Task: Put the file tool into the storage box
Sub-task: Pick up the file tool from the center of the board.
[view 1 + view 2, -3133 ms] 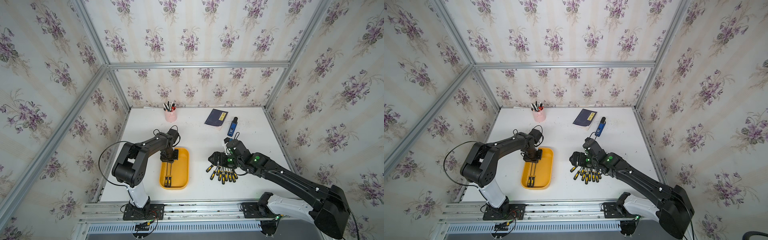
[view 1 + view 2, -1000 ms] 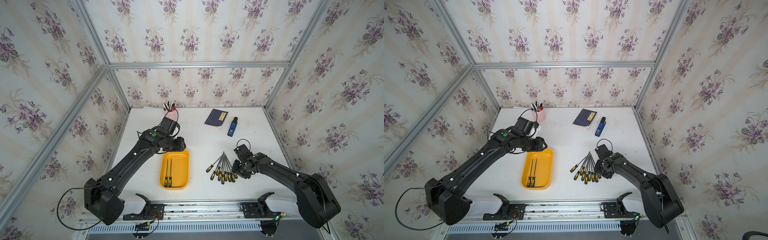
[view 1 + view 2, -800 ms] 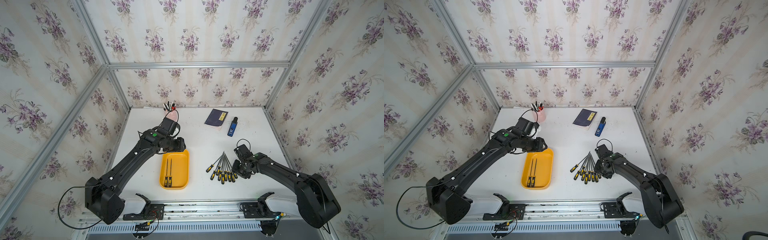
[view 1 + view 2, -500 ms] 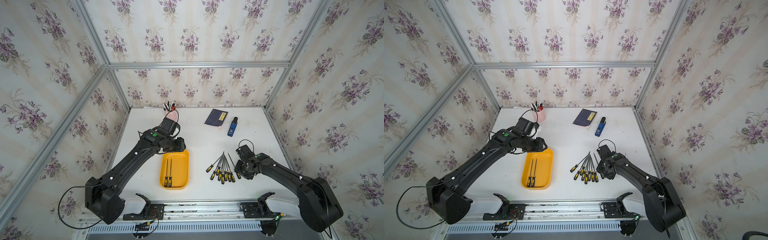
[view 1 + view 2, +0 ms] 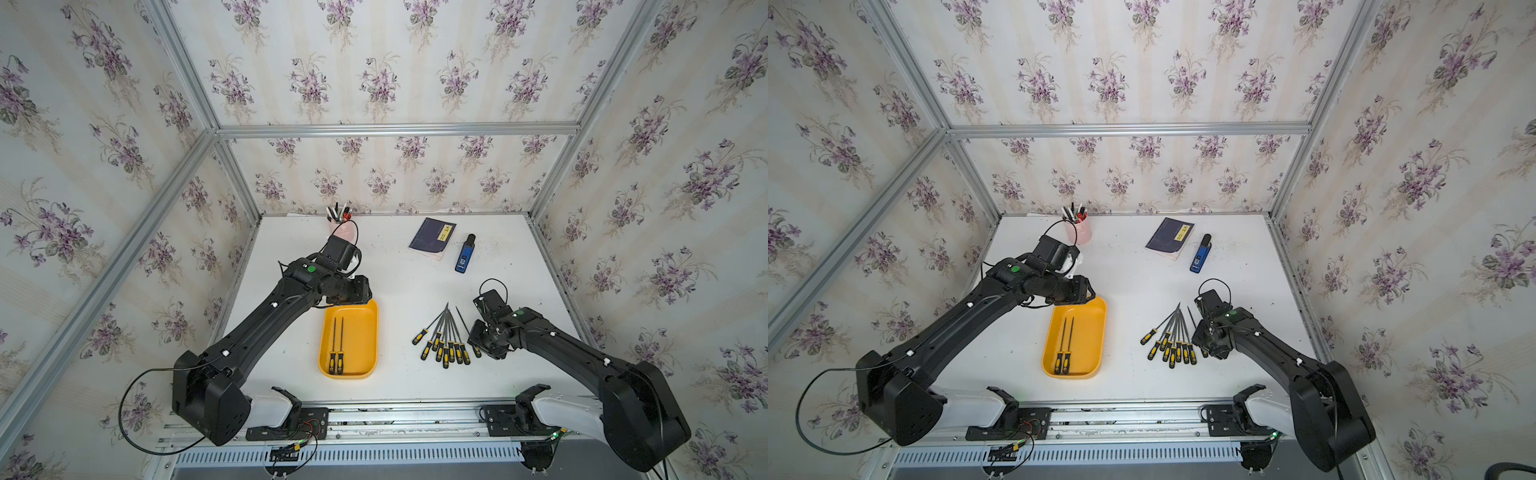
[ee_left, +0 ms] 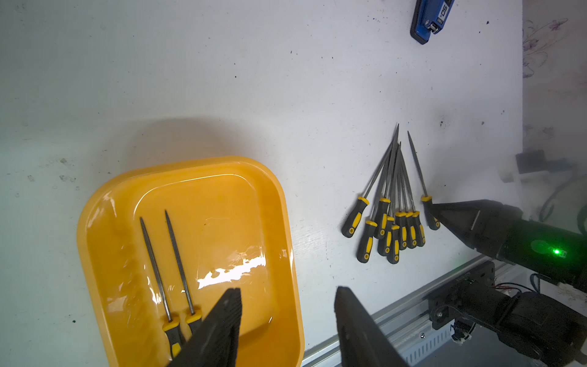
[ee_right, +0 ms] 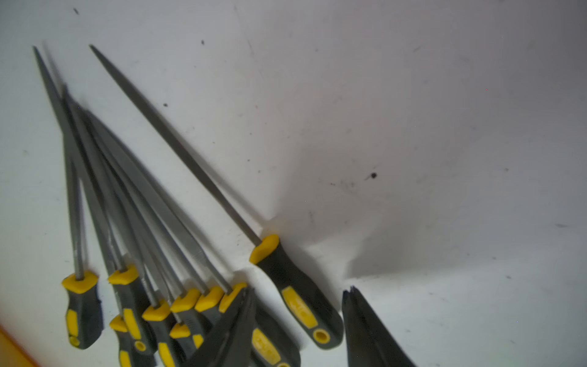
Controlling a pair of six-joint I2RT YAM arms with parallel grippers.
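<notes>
White tabletop [image 5: 407, 274] fills both top views: at its 7 o'clock sits the orange tray [image 5: 362, 332], holding two files [image 5: 337, 347] side by side, handles at the 6 o'clock end. At 11 o'clock a pink cup [image 5: 1080, 233] holds pens [image 5: 1073, 212]. Loose files [image 5: 444, 338] fan out at 5 o'clock, with the right gripper [image 5: 478, 345] low at their 3 o'clock edge. Left wrist view: the left gripper [image 6: 287, 295] hangs spread and empty over the tray. Right wrist view: a lone file [image 7: 190, 162] lies just beside the fan, its handle between the right gripper's parted jaws, not yet clamped. Closing here could snag the neighbouring handle, because one finger [image 7: 235, 321] overlaps it. Gripped by the handle alone, the long tip may droop and catch the tray's rim, and the left gripper crowds the drop spot.
</notes>
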